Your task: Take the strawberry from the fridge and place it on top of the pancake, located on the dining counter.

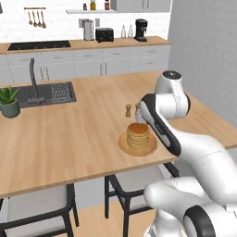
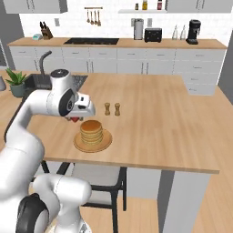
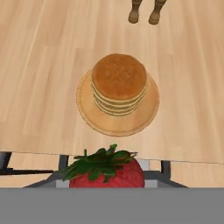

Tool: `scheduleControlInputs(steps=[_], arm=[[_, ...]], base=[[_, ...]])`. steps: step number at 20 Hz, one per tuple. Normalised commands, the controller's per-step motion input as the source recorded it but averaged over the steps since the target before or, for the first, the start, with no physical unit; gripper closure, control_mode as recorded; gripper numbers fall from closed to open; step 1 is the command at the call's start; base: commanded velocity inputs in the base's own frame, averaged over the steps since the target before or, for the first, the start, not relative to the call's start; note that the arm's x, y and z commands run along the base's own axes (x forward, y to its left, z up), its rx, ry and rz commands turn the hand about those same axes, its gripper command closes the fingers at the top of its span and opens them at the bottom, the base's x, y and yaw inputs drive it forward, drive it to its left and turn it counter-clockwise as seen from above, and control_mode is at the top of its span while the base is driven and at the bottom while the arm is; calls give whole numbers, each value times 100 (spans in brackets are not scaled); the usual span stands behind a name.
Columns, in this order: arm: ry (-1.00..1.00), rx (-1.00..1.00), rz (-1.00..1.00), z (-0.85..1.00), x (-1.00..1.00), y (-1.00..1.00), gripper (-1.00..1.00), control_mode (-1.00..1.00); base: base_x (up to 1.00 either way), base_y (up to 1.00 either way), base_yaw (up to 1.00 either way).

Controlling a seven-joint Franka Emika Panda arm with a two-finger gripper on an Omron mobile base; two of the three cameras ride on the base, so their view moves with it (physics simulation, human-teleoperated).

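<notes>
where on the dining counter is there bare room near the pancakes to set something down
Bare wood lies right of the pancake toward the dining counter end, and left of it toward the sink. It is crowded just behind the stack, by the two shakers, and where the gripper holds the strawberry.

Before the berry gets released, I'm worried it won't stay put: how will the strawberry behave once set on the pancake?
The strawberry looks rounded, so it may roll. The pancake top appears flat and much wider, which should help it settle. The stack may shift if nudged sideways.
</notes>
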Motion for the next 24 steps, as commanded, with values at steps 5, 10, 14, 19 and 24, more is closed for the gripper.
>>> scheduleControlInputs(steps=[5, 10, 14, 19, 24], arm=[[0, 0, 0, -56, 100, -1, 100, -100], [6, 0, 0, -42, 99, 0, 100, -100], [19, -3, 0, -32, 69, 0, 100, -100], [22, -4, 0, -36, 26, 0, 100, -100], [8, 0, 0, -35, 0, 0, 100, -100]], base=[[0, 0, 0], [0, 0, 0], [0, 0, 0], [0, 0, 0], [0, 0, 0]])
